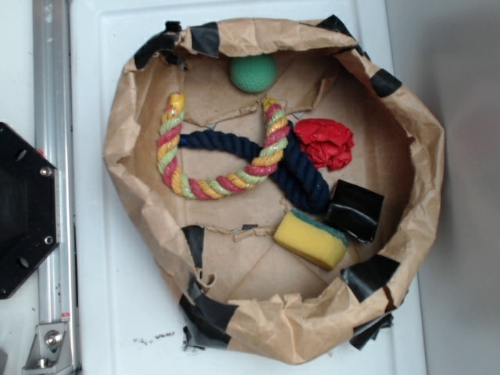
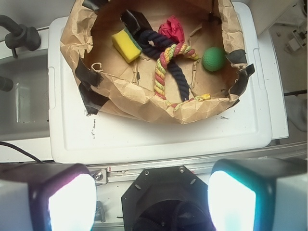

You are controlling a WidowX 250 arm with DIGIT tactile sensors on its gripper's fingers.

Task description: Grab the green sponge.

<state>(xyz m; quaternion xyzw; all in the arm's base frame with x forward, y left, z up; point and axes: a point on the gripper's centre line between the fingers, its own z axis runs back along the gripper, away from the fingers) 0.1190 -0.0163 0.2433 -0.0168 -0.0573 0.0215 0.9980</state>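
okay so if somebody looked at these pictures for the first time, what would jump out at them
A crumpled brown paper nest patched with black tape fills the white surface. Inside it, a multicoloured rope crosses a navy rope in the middle, with a red crumpled lump beside them, a green ball at the top edge and the green sponge lower right.

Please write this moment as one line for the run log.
phase: pre-grasp | gripper: open, empty, outside paper bin | green sponge: in bin, untouched, beside navy rope
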